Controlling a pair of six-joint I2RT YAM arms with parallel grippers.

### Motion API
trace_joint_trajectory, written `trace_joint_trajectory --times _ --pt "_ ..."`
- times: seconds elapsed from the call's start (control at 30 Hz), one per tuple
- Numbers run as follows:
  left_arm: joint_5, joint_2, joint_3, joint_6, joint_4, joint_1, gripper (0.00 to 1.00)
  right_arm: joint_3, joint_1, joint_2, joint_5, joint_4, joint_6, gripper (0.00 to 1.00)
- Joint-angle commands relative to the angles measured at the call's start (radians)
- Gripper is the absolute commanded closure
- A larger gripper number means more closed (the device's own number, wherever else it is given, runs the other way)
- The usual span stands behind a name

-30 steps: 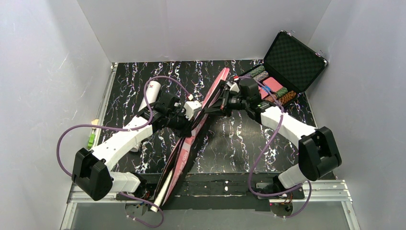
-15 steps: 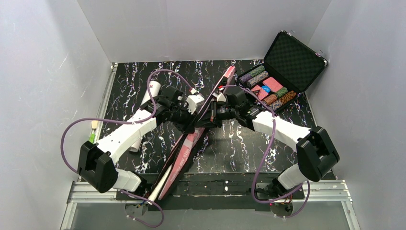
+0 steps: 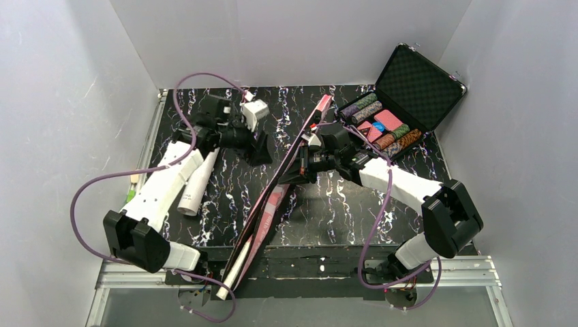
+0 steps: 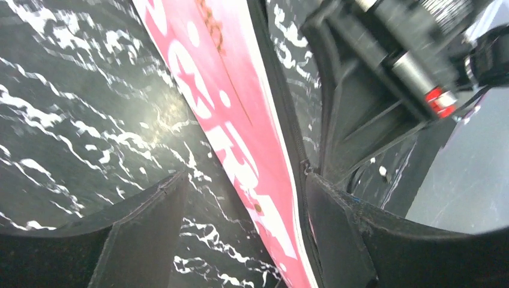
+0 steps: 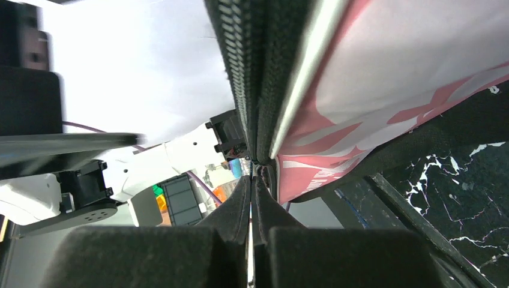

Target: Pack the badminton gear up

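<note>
Where things lie on the table

The racket bag [image 3: 272,197] runs slanted across the middle of the table [image 3: 327,204], from the near edge to the far side. The tube [image 3: 194,187] lies to its left, partly under the left arm [image 3: 163,187]. The case [image 3: 416,82] stands at the far right, with chip rolls [image 3: 382,126] in it. The left gripper [image 3: 262,151] is left of the bag, apart from it. The right gripper [image 3: 292,174] touches the bag's right edge.

The marbled table [image 3: 327,204] bears a tube [image 3: 198,185], pink bag [image 3: 275,201] and black case [image 3: 419,82].
</note>
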Motion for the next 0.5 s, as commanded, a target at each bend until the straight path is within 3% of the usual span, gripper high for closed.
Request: trace_joint_trajectory --times 0.0,0.23,0.47 --pt "0.178 0.000 0.109 -0.022 0.021 0.027 0.28 0.022 0.009 -0.004 -0.022 -0.004 -0.031 0.99" --pt "0.244 0.126 0.115 -0.072 0.064 -0.010 0.26 0.029 0.009 -0.018 -0.011 0.000 -0.025 0.99" --pt "0.178 0.135 0.053 -0.013 0.071 -0.053 0.26 0.032 0.009 -0.008 -0.015 0.032 -0.006 0.99"
